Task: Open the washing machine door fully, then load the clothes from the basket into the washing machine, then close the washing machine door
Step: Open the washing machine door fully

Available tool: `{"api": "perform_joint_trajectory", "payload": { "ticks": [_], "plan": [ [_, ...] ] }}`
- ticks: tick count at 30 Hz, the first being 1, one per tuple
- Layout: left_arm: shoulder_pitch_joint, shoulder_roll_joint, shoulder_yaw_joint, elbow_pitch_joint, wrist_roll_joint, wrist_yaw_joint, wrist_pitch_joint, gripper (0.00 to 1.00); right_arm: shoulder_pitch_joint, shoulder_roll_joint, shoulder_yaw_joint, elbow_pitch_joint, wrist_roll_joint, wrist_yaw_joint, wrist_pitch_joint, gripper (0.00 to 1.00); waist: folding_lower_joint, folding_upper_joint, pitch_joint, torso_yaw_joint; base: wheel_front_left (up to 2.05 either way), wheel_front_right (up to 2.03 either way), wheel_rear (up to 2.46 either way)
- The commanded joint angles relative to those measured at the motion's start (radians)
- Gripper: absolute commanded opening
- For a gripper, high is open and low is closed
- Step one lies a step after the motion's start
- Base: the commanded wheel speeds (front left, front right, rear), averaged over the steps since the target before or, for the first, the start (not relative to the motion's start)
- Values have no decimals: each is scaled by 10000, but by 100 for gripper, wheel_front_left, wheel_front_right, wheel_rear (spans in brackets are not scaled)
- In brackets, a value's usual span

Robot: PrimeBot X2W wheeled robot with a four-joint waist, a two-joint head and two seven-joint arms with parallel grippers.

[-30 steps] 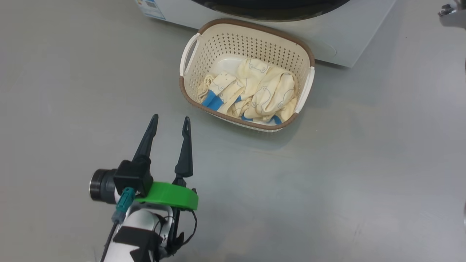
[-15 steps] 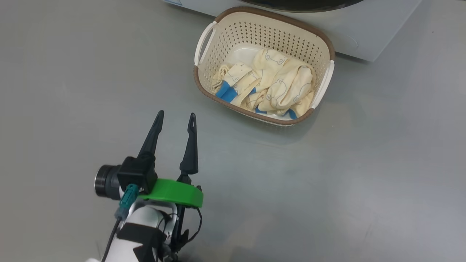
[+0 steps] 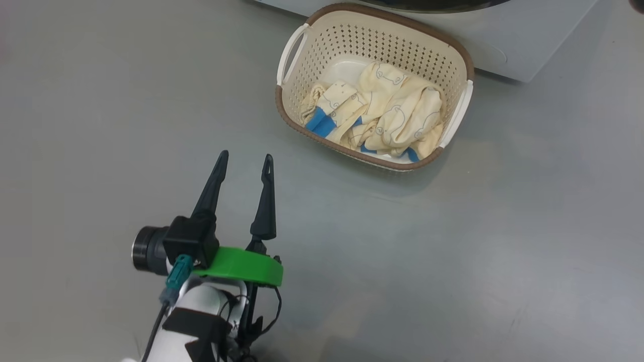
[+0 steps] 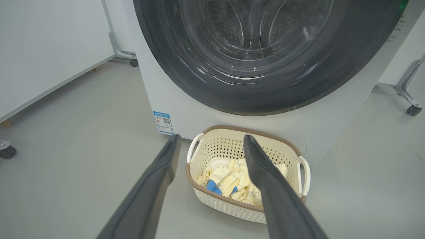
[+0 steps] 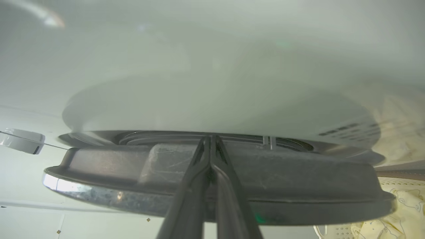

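Observation:
The basket (image 3: 297, 108) stands on the floor against the washing machine (image 3: 508, 35), with the cream-yellow, blue-trimmed clothes (image 3: 387, 115) heaped inside. My left gripper (image 3: 245, 158) hovers open and empty, short of the basket's near left corner. In the left wrist view it (image 4: 211, 136) points at the basket (image 4: 229, 204), the clothes (image 4: 225, 179) and the washing machine door (image 4: 166, 49), whose black rim stands a little off the white front. My right gripper (image 5: 211, 139) is shut, its tips at the edge of the door (image 5: 298, 179), seen edge-on below the machine's white front (image 5: 212, 66).
Grey floor spreads around the basket. A blue label (image 4: 163, 122) marks the machine's lower left corner. White panels on metal legs with casters (image 4: 413, 109) (image 4: 6, 151) stand at both sides of the machine.
The head camera has turned, so the basket sits further right and higher in the picture. My left gripper stays open and holds about the same place.

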Motion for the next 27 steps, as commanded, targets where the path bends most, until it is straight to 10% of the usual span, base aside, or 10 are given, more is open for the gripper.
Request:
{"api": "perform_joint_trajectory", "payload": {
  "ticks": [1, 27],
  "plan": [
    [-85, 152, 347, -336, -63, -14, -95, 100, -587, 337, 45, -161, 108, -29, 174, 0, 0, 0, 41, -2, 0, 0, 0],
    [61, 152, 262, -343, -102, 1, -95, 100, -343, 441, 559, 708, 417, -29, 2132, 0, 0, 0, -477, -61, 0, 0, 0]
  ]
}}
